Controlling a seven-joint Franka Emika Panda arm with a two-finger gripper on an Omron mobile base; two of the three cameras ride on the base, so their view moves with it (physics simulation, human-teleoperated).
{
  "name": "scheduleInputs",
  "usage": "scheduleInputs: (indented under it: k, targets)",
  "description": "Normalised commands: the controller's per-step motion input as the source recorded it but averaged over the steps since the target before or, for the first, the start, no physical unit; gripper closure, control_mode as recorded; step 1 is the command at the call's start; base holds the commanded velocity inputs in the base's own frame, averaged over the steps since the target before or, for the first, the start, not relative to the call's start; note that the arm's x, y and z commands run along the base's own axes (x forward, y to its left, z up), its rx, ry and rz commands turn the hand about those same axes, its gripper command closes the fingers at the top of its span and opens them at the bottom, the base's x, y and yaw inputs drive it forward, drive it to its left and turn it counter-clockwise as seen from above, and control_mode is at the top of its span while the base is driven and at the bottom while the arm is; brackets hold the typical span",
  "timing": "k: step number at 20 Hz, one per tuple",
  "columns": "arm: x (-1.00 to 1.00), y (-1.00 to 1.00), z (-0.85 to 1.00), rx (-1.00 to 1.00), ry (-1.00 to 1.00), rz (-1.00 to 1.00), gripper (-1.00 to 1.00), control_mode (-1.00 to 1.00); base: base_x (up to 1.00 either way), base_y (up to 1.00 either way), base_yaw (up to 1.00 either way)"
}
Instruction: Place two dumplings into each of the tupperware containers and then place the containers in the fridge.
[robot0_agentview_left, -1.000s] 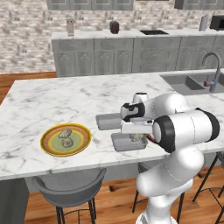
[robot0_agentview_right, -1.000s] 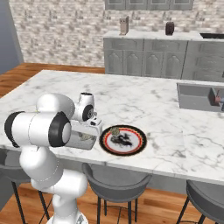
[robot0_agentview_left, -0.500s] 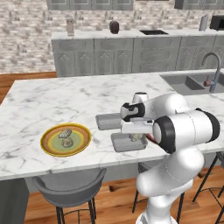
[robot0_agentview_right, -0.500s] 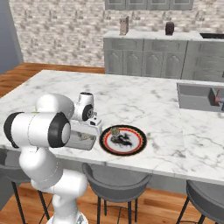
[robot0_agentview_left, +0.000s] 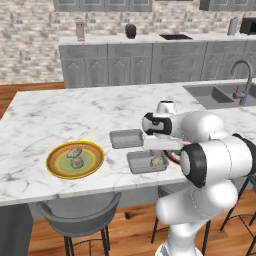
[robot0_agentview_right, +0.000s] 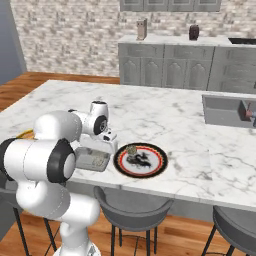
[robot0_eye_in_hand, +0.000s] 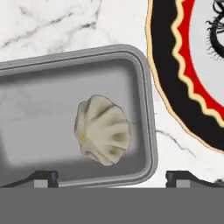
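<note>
Right now the gripper (robot0_eye_in_hand: 111, 177) hangs just above the nearer tupperware container (robot0_agentview_left: 147, 161), its two finger tips spread wide at either side of the hand view, holding nothing. One dumpling (robot0_eye_in_hand: 103, 129) lies loose on the tray floor between them, toward the rim that runs alongside the black-and-red plate (robot0_eye_in_hand: 192, 74); tray and plate sit just beside each other with a thin strip of marble between. The second container (robot0_agentview_left: 126, 138) sits just behind the first, further in on the counter (robot0_agentview_left: 60, 115). Well off to the left, near the front edge, the yellow plate (robot0_agentview_left: 75, 159) carries two more dumplings (robot0_agentview_left: 74, 152). Behind the trays the marble runs open to the sink (robot0_agentview_left: 212, 95). From the right base view another dumpling (robot0_agentview_right: 131, 149) rests at the back of the black-and-red plate, and dark markings beside it are too small to read. The arm's wrist covers part of the near tray from the right base view, and the finger tips themselves are cut off at the bottom of the hand view.
</note>
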Motion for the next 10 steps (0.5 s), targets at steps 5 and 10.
scheduleInputs:
  k: [5, 10]
  targets:
    - [0.10, -0.57, 0.54, 0.00, 0.08, -0.06, -1.00, -1.00, 0.00, 0.00, 0.00]
    - [0.67, -0.64, 0.12, 0.00, 0.13, -0.01, -1.00, -1.00, 0.00, 0.00, 0.00]
